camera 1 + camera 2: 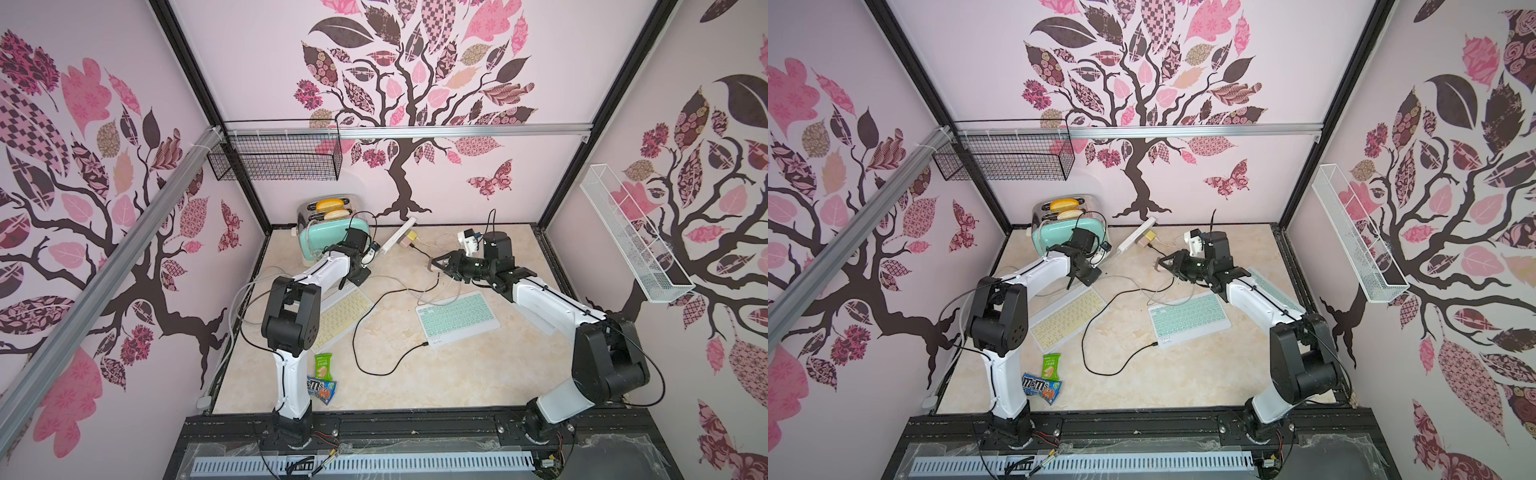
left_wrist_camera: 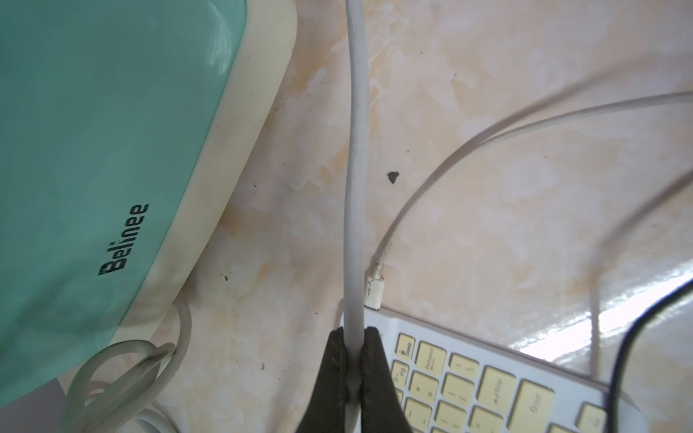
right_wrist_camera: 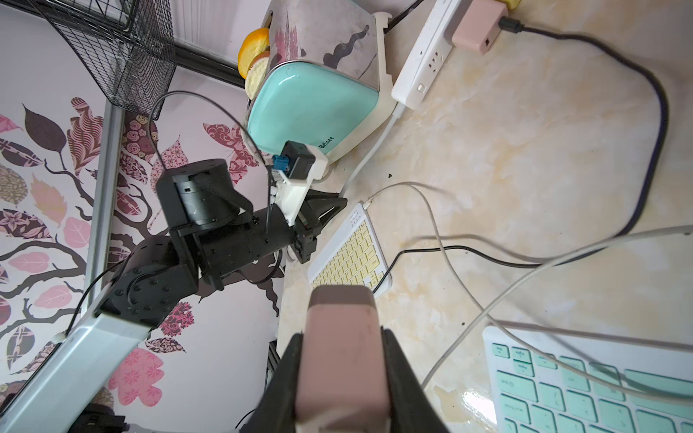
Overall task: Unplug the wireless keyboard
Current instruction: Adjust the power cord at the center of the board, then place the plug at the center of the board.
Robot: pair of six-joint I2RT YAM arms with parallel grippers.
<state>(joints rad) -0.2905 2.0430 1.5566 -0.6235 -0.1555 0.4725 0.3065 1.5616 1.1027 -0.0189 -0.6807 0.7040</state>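
Both top views are bright, with soft, even light; the marble tabletop (image 1: 415, 374) carries only faint shadows. The wide lens splays the black frame posts (image 1: 185, 66) toward the upper corners. In the left wrist view a white glare patch lies on the tabletop beside the yellow keyboard (image 2: 487, 382); the thin white cables (image 2: 562, 111) are smeared. In the right wrist view the pink charger (image 3: 339, 356) is close and out of focus, with glare beside the mint keyboard (image 3: 585, 390).

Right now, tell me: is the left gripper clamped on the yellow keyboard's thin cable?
No: the left gripper is shut on the thick white cord, not the thin cable.
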